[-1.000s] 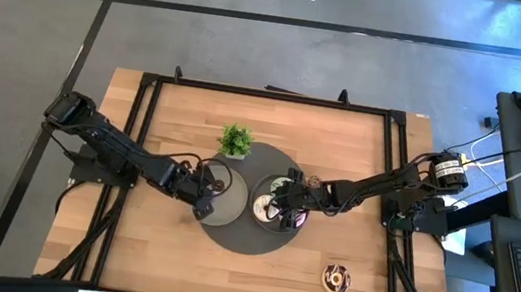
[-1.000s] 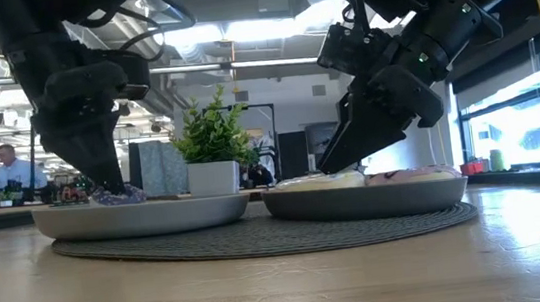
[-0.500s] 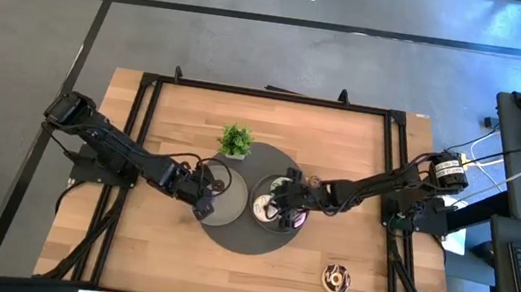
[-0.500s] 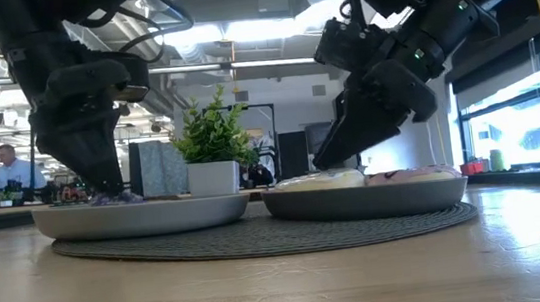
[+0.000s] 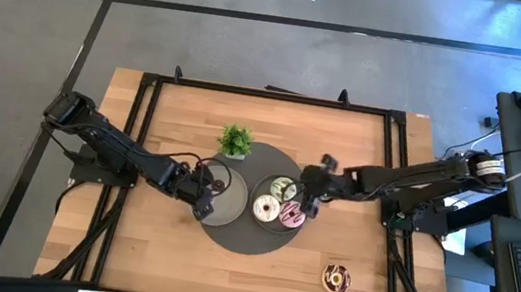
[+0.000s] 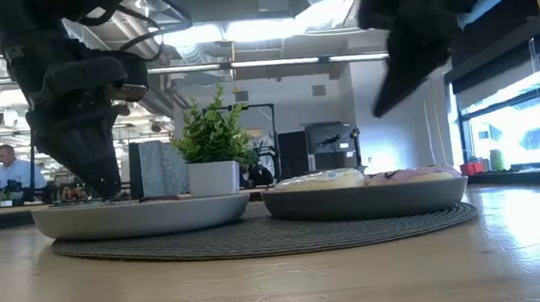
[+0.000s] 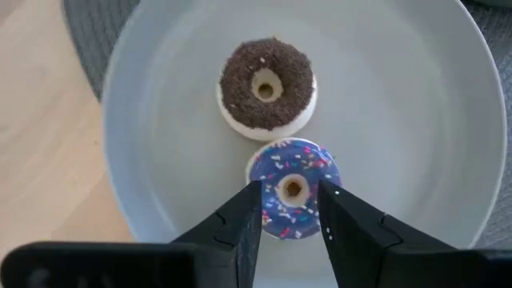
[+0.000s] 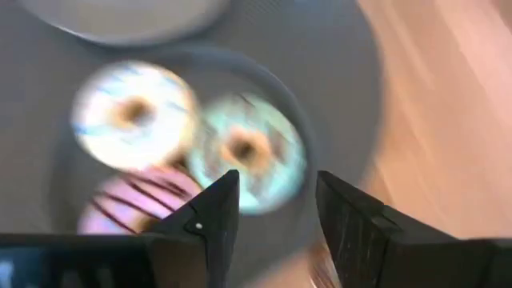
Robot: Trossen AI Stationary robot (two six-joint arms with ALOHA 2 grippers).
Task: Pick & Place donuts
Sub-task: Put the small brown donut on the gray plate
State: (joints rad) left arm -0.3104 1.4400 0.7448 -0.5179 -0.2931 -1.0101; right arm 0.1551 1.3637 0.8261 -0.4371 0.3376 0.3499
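High view: two grey plates sit on a round mat. The right plate (image 5: 286, 224) holds three donuts: green donut (image 5: 282, 187), cream donut (image 5: 264, 207), pink donut (image 5: 291, 214). A chocolate donut (image 5: 336, 277) lies near the table's front-right corner.

Left wrist view: left gripper (image 7: 290, 214) straddles the purple donut (image 7: 293, 188), beside the brown donut (image 7: 266, 82), on the left plate (image 7: 144, 128).

Right wrist view: right gripper (image 8: 276, 210) spread, empty.

We see even overhead light on the table (image 5: 156, 253). At table level, glare from the windows (image 6: 519, 130) leaves both arms silhouetted. Our right wrist view is motion-blurred; the plate (image 7: 448, 104) looks blurred.
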